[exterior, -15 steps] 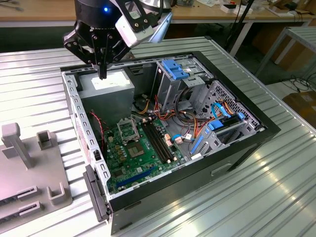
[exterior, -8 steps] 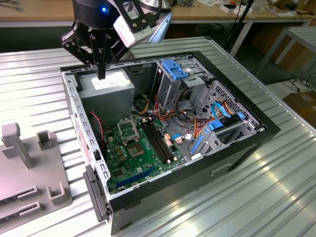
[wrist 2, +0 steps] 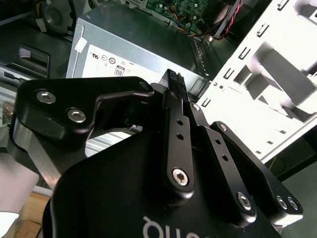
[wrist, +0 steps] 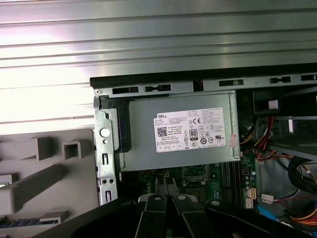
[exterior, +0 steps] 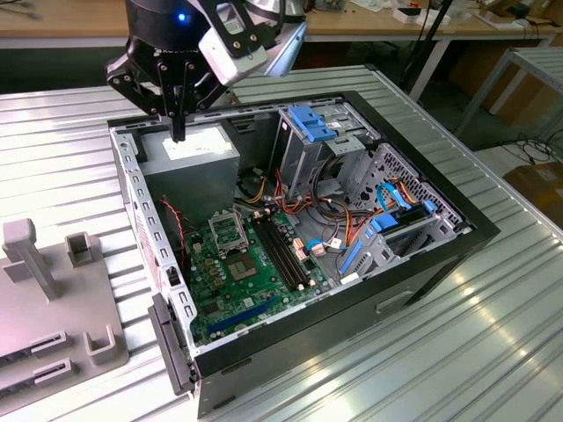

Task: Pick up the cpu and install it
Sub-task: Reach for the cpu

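My gripper (exterior: 179,132) hangs over the back left corner of the open computer case (exterior: 457,230), just above the grey power supply (exterior: 189,151). Its black fingers point straight down and sit pressed together, as both wrist views show (wrist 2: 173,79) (wrist: 166,186). The cpu is hidden; nothing sits between the fingertips. Lower in the case lies the green motherboard (exterior: 264,286) with its square metal-framed socket (exterior: 227,230), well below the gripper and toward the case's middle. In the first wrist view the socket (wrist: 194,172) peeks out past the power supply (wrist: 183,131).
A grey fixture plate (exterior: 44,299) with upright blocks lies outside the case on the exterior view's left. Blue-handled drive cages (exterior: 312,123), bundled cables (exterior: 343,220) and memory slots (exterior: 281,251) crowd the case's right half. Everything rests on a slatted metal table (exterior: 457,352).
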